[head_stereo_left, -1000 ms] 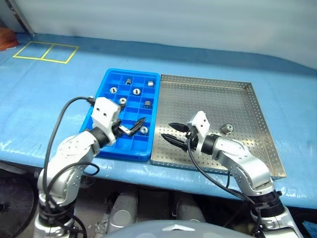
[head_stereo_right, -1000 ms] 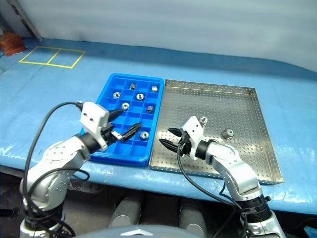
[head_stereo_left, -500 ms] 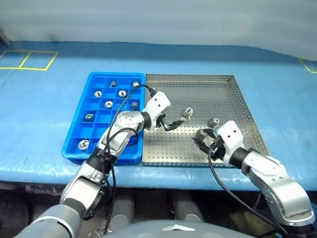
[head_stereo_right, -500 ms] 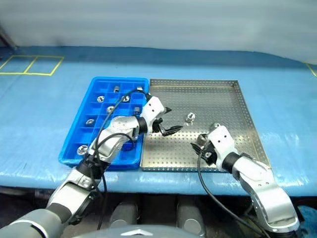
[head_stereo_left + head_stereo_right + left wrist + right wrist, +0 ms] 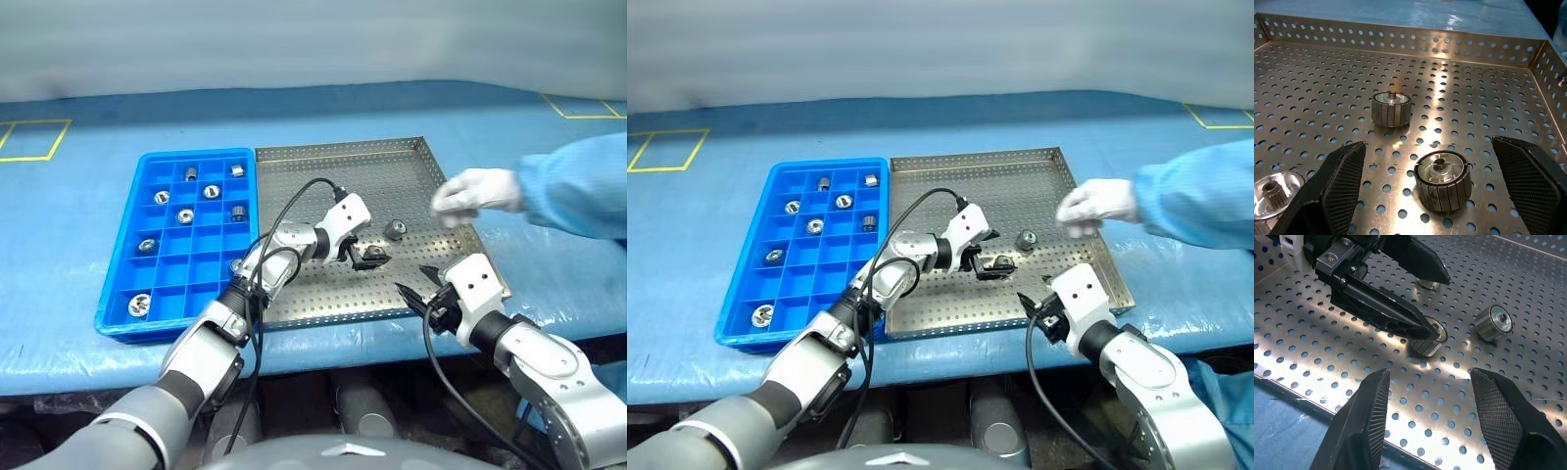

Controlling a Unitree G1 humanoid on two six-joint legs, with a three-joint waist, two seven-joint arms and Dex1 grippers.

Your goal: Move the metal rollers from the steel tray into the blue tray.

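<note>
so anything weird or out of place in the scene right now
Yes: a person's white-gloved hand reaches in over the steel tray's right rim, near the rollers the open left gripper is working on.

We are counting nine metal rollers (image 5: 212, 191) lying in the blue tray (image 5: 196, 155) on the left, and three more lying in the steel tray (image 5: 323, 176) on the right. We are also seeing two trays and one gloved hand (image 5: 475, 191) at the far right.
</note>
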